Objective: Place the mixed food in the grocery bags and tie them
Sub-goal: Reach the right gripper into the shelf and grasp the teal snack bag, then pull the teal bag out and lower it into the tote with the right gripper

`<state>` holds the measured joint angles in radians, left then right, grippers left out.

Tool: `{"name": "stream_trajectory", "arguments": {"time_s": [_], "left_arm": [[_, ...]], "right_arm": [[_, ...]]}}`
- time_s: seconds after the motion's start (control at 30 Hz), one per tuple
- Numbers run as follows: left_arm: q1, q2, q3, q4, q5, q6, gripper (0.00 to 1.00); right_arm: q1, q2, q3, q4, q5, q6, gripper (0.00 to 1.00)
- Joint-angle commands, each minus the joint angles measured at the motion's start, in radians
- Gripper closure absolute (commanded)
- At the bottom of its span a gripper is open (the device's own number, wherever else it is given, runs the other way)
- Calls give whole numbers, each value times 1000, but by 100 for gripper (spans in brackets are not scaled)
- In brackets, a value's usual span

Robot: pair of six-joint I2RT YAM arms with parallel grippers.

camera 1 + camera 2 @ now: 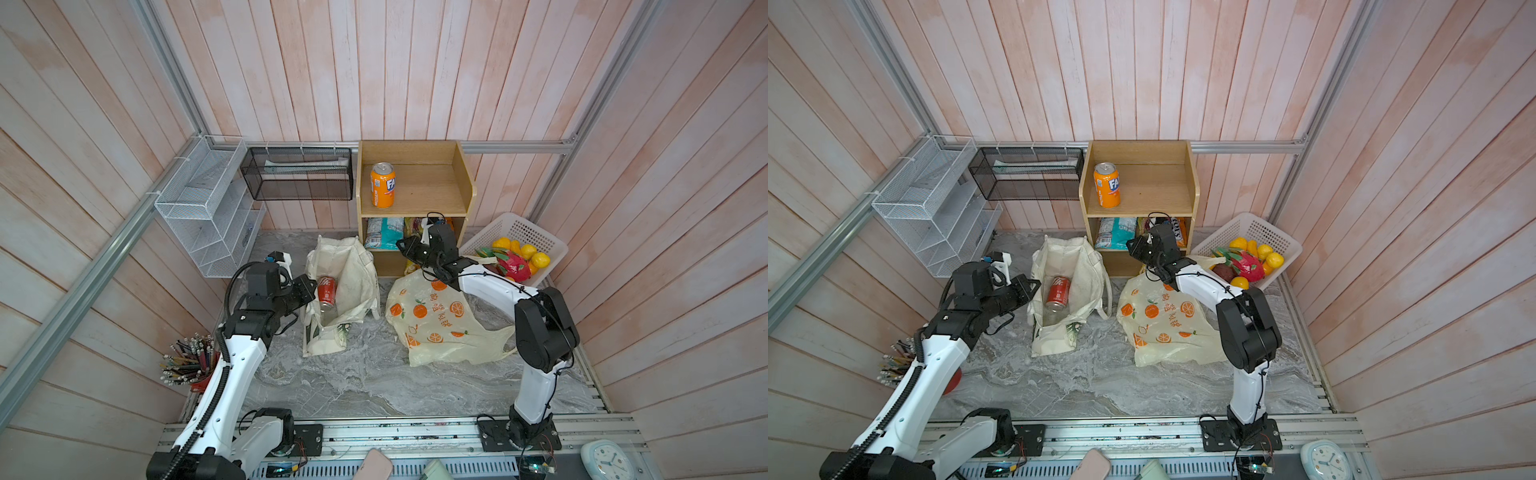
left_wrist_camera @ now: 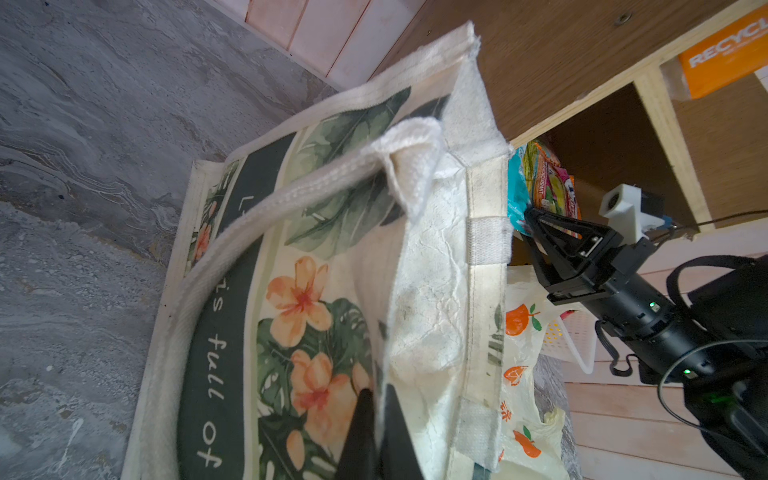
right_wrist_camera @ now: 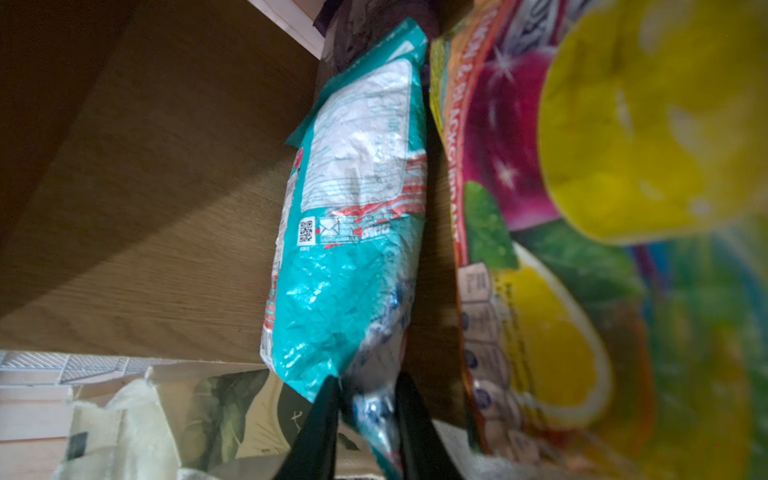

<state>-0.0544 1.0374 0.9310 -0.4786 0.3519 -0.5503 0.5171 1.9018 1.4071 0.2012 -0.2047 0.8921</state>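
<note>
Can (image 1: 326,293) in tote (image 1: 353,270) — left gripper (image 2: 376,395) pinching its rim; right gripper (image 3: 368,382) clamped on teal packet (image 3: 353,249) — bagging, tying remain.

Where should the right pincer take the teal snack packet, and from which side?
Take the teal snack packet by its near end, through the open front of the wooden shelf. That flat end points outward, clear of the colourful packet beside it.
</note>
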Motion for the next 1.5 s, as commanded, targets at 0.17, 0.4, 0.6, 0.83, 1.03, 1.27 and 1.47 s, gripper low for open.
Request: {"name": "stream_trajectory", "arguments": {"time_s": [0.17, 0.4, 0.6, 0.83, 1.03, 1.27, 1.47], "left_arm": [[5, -9, -13, 22, 5, -3, 100], [5, -5, -8, 13, -8, 0, 100], [5, 6, -4, 11, -7, 1, 100], [5, 7, 3, 0, -12, 7, 100], [5, 7, 4, -8, -11, 12, 100], [5, 9, 6, -7, -12, 13, 100], [5, 13, 12, -6, -7, 12, 100]], "right_arm": [[-4, -59, -32, 23, -67, -8, 100], [21, -182, -78, 48, -110, -22, 100], [65, -317, -108, 13, -88, -74, 100], [120, -451, -148, -22, -53, -101, 100], [174, -512, -114, -59, -47, -124, 100], [238, -453, -21, -74, -110, -141, 100], [284, -361, 58, -77, -150, -160, 100]]}}
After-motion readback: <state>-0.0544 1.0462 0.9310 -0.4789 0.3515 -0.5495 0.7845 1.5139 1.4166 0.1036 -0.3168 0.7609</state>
